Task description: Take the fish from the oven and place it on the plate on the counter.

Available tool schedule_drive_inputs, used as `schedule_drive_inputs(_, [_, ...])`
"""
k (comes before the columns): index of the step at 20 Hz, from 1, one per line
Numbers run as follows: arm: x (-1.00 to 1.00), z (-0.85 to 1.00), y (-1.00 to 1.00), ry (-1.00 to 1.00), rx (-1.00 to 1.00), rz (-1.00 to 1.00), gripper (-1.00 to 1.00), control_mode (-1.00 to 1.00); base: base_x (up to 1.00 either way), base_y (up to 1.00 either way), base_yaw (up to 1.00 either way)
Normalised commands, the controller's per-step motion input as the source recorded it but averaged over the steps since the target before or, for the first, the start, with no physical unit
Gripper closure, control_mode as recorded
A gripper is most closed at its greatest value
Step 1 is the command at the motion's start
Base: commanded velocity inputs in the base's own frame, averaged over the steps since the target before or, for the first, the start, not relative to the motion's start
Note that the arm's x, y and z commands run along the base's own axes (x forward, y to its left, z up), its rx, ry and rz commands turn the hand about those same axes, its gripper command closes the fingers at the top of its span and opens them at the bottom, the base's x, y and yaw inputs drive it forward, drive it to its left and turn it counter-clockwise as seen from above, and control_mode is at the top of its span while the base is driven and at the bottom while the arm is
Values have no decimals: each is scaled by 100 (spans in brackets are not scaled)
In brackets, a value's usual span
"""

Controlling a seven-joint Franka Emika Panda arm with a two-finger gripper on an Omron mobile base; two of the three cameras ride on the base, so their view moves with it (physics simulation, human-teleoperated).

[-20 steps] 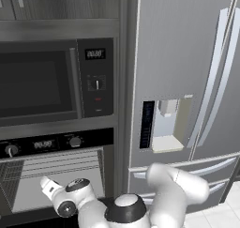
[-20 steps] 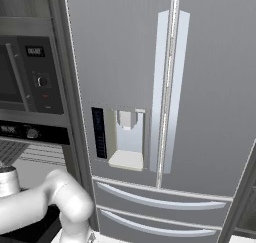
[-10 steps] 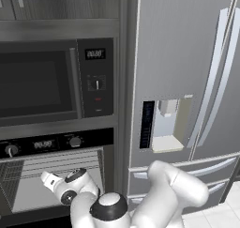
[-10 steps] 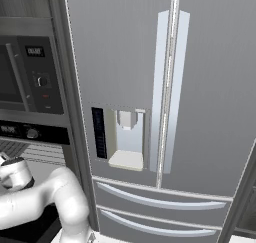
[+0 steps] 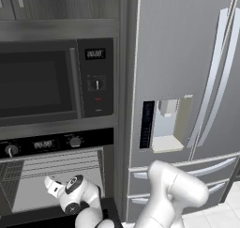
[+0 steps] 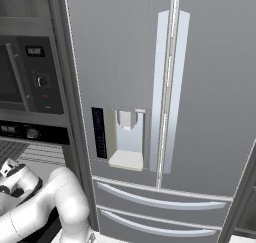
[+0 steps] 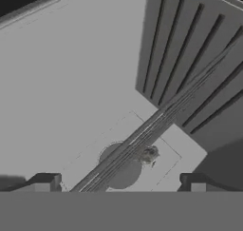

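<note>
Reaching into the open oven (image 5: 56,175), the gripper (image 7: 121,183) points at the back wall with its fingers apart and nothing between them (a spread suited to closing around something small). The fish (image 7: 148,155) lies on the wire rack (image 7: 156,125), toward the rack's back and still well beyond the fingertips, so I judge this an approach for the grasp.

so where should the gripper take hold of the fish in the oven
Probably across the narrow middle of the fish, fingers on either side of its slim body. It lies small and low by the wire rack inside the oven, so come in through the open front, along the line the open gripper already looks. Finer detail is too blurred to tell.
</note>
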Motion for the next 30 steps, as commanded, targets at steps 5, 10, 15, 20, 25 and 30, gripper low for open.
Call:
schedule_drive_inputs(5, [34,-24,0,-11,0,-8,-100,-100,0,0,0])
schedule_drive_inputs(10, [42,-20,0,-11,0,-8,-100,-100,0,0,0])
schedule_drive_inputs(15, [47,-28,0,-10,0,-5,-100,-100,0,0,0])
schedule_drive_inputs(20, [55,-33,0,-6,0,-4,-100,-100,0,0,0])
schedule_drive_inputs(25, [54,-39,0,-7,0,-2,-100,-100,0,0,0])
schedule_drive_inputs(30, [43,-44,0,-8,0,-2,-100,-100,0,0,0])
